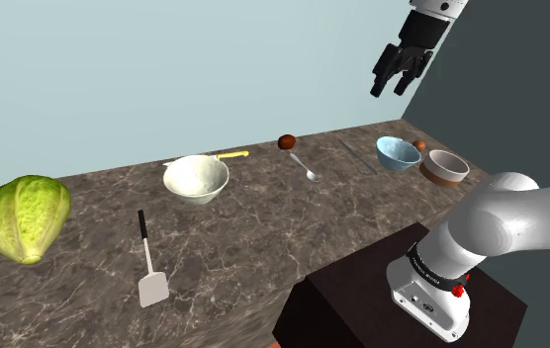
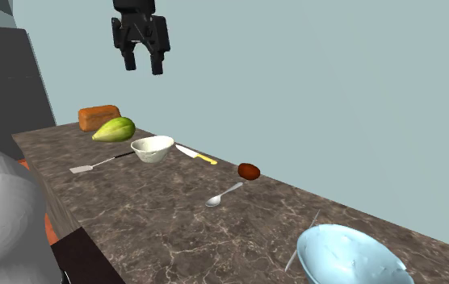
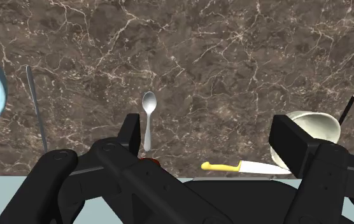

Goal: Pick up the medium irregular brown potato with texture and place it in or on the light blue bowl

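One dark brown marble counter [image 1: 263, 227], veined in white, ran along a pale blue wall. One black gripper [image 1: 394, 74] hung high above it with its two fingers apart and nothing between them.

One leafy green cabbage [image 1: 26, 217], rounded and wrinkled, lay at the shoulder view's left end. There were three bowls: a white one [image 1: 196, 179] with a mottled inside, a smooth light blue bowl [image 1: 399, 153], and a brown bowl with a white inside [image 1: 446, 168] just beside the blue one. One orange-brown loaf-shaped block [image 2: 99, 117] sat behind the cabbage in the second exterior view.

One spatula [image 1: 149, 267] with a black handle and a pale flat blade lay near the counter's front. One yellow-handled knife [image 1: 231, 154] lay behind the white bowl. One thin grey rod [image 1: 357, 156] lay near the blue bowl.

One silver spoon [image 1: 308, 170] lay with its handle end at the one potato [image 1: 287, 142]. The potato was small, rounded and reddish brown. It rested on the counter near the wall, between the white and blue bowls and well apart from both, with open counter between it and the blue bowl.
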